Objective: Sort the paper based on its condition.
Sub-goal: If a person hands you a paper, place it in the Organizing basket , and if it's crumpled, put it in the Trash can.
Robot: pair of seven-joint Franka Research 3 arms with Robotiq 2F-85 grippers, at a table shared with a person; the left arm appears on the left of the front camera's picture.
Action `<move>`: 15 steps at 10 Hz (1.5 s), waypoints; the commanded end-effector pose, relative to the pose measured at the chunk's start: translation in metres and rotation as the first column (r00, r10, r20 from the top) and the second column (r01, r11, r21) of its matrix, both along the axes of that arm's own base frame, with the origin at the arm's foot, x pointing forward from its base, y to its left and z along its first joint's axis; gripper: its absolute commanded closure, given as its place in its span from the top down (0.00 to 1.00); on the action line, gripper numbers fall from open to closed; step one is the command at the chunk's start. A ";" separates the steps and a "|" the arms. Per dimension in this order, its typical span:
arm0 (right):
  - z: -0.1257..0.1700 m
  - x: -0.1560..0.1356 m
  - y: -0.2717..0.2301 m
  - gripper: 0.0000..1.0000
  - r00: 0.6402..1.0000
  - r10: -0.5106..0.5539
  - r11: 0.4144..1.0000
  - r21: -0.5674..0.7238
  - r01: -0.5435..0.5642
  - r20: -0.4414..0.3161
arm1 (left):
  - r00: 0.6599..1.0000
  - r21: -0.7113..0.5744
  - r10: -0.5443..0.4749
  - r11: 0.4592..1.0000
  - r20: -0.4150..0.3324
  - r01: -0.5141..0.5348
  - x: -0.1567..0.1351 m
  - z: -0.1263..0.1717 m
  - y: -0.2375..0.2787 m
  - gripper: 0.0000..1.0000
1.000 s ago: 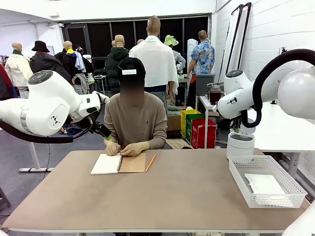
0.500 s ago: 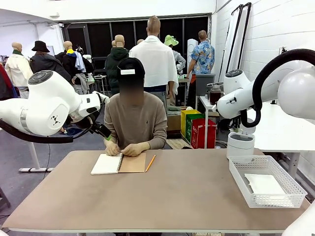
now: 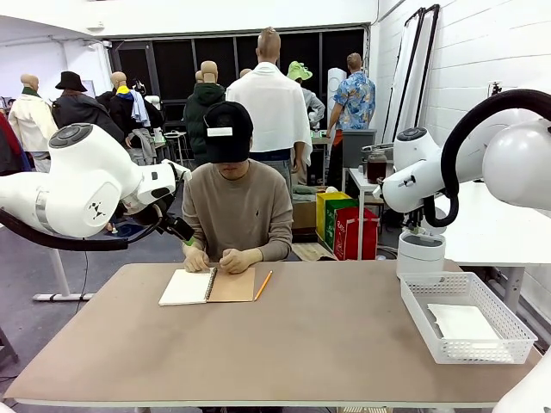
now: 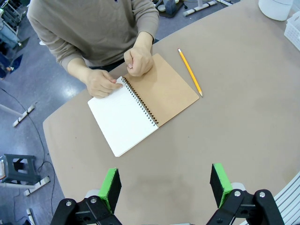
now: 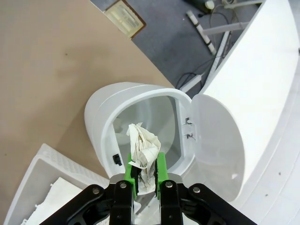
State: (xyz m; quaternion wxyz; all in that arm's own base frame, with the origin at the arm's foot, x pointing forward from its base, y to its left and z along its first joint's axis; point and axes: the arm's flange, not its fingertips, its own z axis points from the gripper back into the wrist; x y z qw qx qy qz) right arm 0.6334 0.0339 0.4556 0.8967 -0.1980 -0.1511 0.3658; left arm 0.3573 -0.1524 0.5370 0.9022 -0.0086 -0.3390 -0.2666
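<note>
Left pincer (image 4: 164, 187) open over table (image 4: 243, 108); person's hands (image 4: 119, 72) on open notebook (image 4: 143, 103), pencil (image 4: 190, 72) beside.

Wide bare brown tabletop (image 3: 310, 344) lies open centrally. The spiral-bound notebook (image 3: 207, 286), yellow pencil (image 3: 263, 285) and the person's hands (image 3: 219, 260) block the far edge; white mesh basket (image 3: 413, 314) blocks the right.

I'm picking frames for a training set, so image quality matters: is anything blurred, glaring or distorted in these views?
Front view: evenly lit, sharp, soft shadows under the notebook. Left wrist view: wide-angle bend at the table edge, the left gripper crisp. Right wrist view: the crumpled paper sharp in the right gripper, the white bin bright but not blown out.
</note>
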 end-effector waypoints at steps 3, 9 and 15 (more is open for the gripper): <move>-0.015 0.000 -0.005 0.19 0.997 -0.001 0.998 -0.063 0.006 0.072 | 1.000 0.002 -0.002 1.000 0.000 0.002 0.000 0.000 0.001 1.00; -0.012 0.002 -0.002 0.33 0.996 -0.015 0.996 -0.081 0.022 0.091 | 1.000 0.002 -0.002 1.000 0.000 0.002 0.000 0.000 0.001 1.00; -0.009 -0.001 -0.004 1.00 0.996 -0.024 0.996 -0.085 0.032 0.090 | 1.000 0.002 -0.002 1.000 0.000 0.002 0.000 0.000 0.001 1.00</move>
